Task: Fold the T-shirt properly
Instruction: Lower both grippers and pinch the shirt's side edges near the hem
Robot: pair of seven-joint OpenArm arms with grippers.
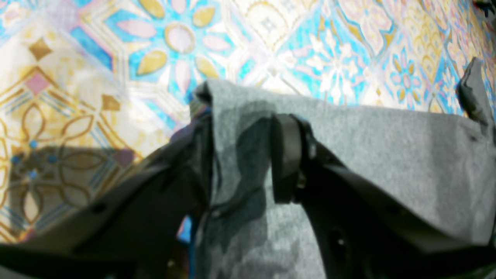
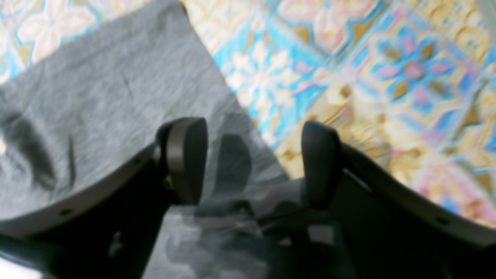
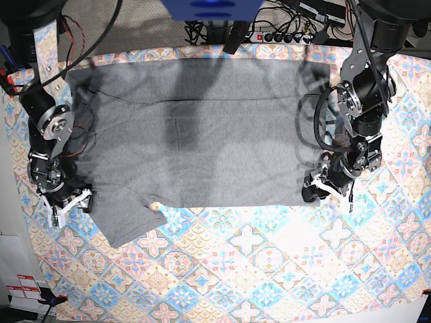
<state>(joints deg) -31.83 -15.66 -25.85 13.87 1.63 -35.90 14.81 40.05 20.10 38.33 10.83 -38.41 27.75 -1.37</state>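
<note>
Tablecloth (image 3: 269, 269): pastel diamond-patterned cover over the whole work surface, bare along the near side. It holds no box, bin or tray; the only thing lying on it is the shirt.

T-shirt (image 3: 202, 148): plain heather-grey, laid flat across the far half of the cloth, its length running from one arm to the other. One short sleeve (image 3: 124, 219) juts toward the near edge on the right arm's side; the hem lies on the left arm's side. Already folded in half lengthwise, as far as I can judge, with a possible turned strip along the far edge.

Left gripper (image 1: 242, 155): down at the near hem corner. The wrist view shows grey fabric running up between the two fingers, and the jaws are still part open around that edge. I take this as a corner pinch about to be made, so the hem can be lifted and carried over.

Right gripper (image 2: 252, 162): low over the shirt's edge near the sleeve, fingers standing well apart with fabric lying beneath and between them, nothing clamped. It looks poised to close on its own side, so both ends could rise together; a one-sided lift would likely drag the cloth askew.
</note>
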